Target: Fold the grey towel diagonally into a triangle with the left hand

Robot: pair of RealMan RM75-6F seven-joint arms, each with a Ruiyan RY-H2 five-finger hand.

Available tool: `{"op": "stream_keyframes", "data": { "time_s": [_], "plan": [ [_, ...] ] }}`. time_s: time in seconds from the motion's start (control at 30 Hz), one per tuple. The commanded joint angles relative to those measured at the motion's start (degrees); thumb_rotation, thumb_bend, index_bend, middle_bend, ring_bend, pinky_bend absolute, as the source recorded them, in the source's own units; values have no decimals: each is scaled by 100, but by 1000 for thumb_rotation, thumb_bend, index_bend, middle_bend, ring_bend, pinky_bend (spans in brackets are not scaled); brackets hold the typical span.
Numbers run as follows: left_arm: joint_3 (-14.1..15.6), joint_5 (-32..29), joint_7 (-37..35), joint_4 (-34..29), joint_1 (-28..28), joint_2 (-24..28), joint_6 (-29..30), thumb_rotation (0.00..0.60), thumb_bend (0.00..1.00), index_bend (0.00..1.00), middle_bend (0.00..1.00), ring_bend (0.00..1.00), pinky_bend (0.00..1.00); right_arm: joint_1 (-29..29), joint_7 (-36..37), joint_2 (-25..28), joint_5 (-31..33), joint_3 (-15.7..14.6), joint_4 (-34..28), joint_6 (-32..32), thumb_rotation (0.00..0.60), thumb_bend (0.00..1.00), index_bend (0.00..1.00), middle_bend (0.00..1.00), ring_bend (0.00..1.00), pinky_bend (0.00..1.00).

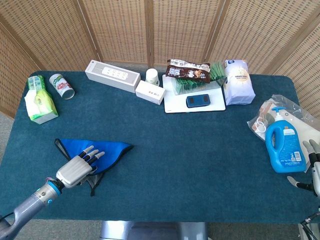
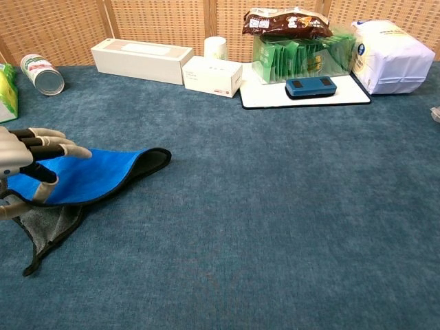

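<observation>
The grey towel [image 1: 97, 149] lies at the front left of the table, doubled over so its blue underside [image 2: 93, 175] faces up in a rough triangle. A strip of the grey layer [image 2: 42, 225] with its black hem sticks out beneath, toward the front edge. My left hand [image 1: 76, 169] is at the towel's near-left corner. Its fingers [image 2: 51, 143] lie over the blue flap and the thumb sits under it, so it holds that corner. My right hand [image 1: 311, 162] hangs at the right table edge beside the blue bottle, fingers apart, holding nothing.
A green tissue pack [image 1: 40, 102] and a can [image 1: 61, 86] sit at the back left. Along the back are a long white box [image 1: 112, 76], a small white box [image 1: 150, 92], a cup [image 1: 152, 76], a white tray [image 1: 172, 105] with snacks, and a white bag [image 1: 238, 82]. A blue detergent bottle [image 1: 284, 147] stands right.
</observation>
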Motion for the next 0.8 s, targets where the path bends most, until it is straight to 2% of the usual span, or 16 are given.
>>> {"op": "stream_keyframes", "data": {
  "time_s": [0.03, 0.13, 0.4, 0.5, 0.8],
  "plan": [
    [16, 5, 30, -5, 8, -12, -47, 600, 582, 652, 0, 0, 26, 0, 5, 1, 3, 2, 0, 0, 600, 0, 0, 0, 0, 0],
    [26, 9, 74, -9, 8, -8, -94, 600, 582, 615, 0, 0, 24, -2, 13, 6, 1, 5, -4, 8, 600, 0, 0, 0, 0, 0],
    [89, 98, -58, -83, 0, 106, -158, 600, 573, 125, 0, 0, 0, -4, 3, 8, -11, -1, -15, 19, 600, 0, 0, 0, 0, 0],
    [118, 170, -168, -80, 5, 138, -131, 600, 559, 18, 0, 0, 0, -2, -6, 5, -13, -4, -19, 18, 600, 0, 0, 0, 0, 0],
    [199, 558, -731, 63, 114, 140, 292, 600, 475, 0, 0, 0, 0, 1, -47, -12, -29, -14, -34, 29, 600, 0, 0, 0, 0, 0]
  ]
}}
